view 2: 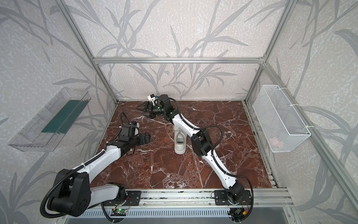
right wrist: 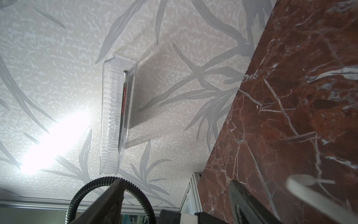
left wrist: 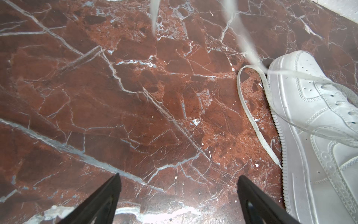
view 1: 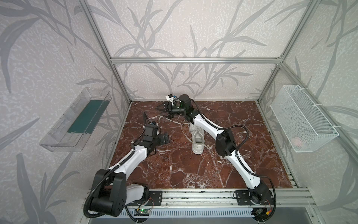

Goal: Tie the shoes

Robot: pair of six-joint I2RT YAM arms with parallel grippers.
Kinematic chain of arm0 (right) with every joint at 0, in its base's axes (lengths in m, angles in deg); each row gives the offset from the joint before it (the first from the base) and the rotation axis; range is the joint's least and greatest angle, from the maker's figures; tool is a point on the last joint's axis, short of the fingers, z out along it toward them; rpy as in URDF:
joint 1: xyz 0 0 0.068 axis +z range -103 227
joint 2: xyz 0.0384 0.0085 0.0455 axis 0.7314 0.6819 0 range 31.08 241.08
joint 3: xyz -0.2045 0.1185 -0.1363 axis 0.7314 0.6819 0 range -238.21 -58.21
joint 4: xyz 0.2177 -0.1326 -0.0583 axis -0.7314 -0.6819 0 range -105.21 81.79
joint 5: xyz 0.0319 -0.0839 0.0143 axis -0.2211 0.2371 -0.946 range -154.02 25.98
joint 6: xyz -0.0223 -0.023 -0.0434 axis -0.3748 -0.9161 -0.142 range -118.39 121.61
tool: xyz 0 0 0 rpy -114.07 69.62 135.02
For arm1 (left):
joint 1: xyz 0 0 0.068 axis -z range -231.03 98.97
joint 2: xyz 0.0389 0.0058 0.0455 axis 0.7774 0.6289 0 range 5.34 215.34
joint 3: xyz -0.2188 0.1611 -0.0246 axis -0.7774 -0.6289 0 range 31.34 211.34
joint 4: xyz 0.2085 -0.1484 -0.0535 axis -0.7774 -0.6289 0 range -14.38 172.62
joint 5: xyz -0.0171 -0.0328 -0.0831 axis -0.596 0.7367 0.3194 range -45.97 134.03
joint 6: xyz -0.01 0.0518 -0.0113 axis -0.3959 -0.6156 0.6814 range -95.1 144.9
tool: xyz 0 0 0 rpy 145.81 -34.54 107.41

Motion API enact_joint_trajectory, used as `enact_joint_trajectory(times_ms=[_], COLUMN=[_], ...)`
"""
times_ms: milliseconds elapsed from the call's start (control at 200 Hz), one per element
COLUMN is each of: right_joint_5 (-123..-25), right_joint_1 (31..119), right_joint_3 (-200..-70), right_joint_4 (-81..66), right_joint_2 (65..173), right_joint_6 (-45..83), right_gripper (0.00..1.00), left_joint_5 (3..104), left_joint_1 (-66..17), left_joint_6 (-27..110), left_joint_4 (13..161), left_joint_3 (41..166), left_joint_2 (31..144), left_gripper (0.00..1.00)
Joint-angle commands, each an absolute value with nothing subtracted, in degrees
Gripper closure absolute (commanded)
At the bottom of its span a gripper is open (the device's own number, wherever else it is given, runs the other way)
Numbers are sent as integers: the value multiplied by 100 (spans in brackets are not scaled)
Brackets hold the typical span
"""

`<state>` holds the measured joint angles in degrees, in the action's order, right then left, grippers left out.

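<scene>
Evidently no knot is yet formed: the sneaker (view 1: 197,139) is stood mid-counter (view 1: 174,164), its laces (view 1: 170,121) trailed out to its left. Both the left claw (left wrist: 178,176) and the right claw (right wrist: 176,180) are spread wide, empty; a lace end must be pinched next.

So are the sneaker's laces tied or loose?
Loose. The laces trail untied across the tabletop beside the sneaker; no knot or bow shows.

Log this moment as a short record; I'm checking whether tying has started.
shoe: white sneaker, standing on its sole on the marble table
laces: untied, trailing loose on the table
left gripper: open, empty, beside the sneaker
right gripper: open, nothing between the jaws, near the back wall, one lace close by
knot: none
</scene>
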<state>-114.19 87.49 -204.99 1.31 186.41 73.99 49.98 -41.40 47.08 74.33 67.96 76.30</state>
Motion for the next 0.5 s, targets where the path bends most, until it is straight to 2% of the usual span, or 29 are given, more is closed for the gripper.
enact_joint_trajectory(times_ms=[0,230,315,410,495], right_joint_5=[-11501,-11484,-11406,-11278,-11079], right_joint_1=[8735,8696,8599,8429,8220], right_joint_3=[-20349,-19903,-19580,-18937,-18269], right_joint_4=[44,40,40,28,-303], right_joint_2=[18302,17979,17722,17231,16693], right_joint_6=[7185,7008,6919,6685,6227], right_gripper=[17,18,18,18,18], left_joint_5=[5059,5608,5993,5942,5638], left_joint_1=[-4277,-4617,-4610,-4469,-4180], left_joint_6=[4786,4423,4288,4275,4116], left_joint_4=[7749,7929,7865,7661,7503], left_joint_3=[6687,6902,7103,7291,7464], left_joint_2=[7351,7258,7484,7787,8076], left_gripper=[7,8,11,20,21])
